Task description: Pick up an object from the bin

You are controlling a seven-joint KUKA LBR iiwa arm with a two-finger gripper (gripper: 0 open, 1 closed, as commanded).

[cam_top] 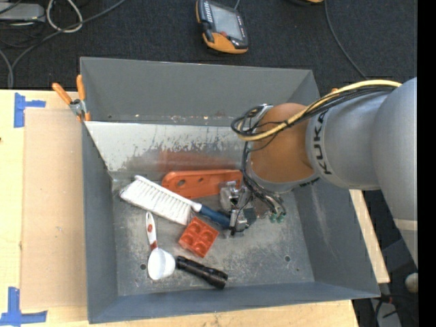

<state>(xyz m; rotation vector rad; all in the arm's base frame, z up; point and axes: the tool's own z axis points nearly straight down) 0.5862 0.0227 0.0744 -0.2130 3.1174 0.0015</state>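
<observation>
Gripper [236, 218] position: low in the bin [197, 101], just right of the middle of the frame, close to the floor. Whether it is released or clenched cannot be told, because the orange cover [279, 145] on the wrist and the gripper's own body hide the working end. The arm [368, 142] enters from the right edge of the frame and slopes down toward the centre.

Nearest item: a brush [158, 199] with white bristles, lying at a slant across the centre-left of the bin floor. Its blue handle [212, 216] runs toward the lower right, and its end meets the gripper. Whether the handle is gripped or only beside the gripper cannot be told.

Other items on the floor:
- An orange flat plate [197, 180] lies just above the brush, with its right end near the gripper.
- A red-orange studded block [198, 238] lies just below the blue handle, to the lower left of the gripper.
- A white scoop [160, 263] with a red-and-white handle lies to the left of the block, its bowl toward the bottom of the frame.
- A black flashlight [201, 272] lies below the block, next to the scoop's bowl.
</observation>
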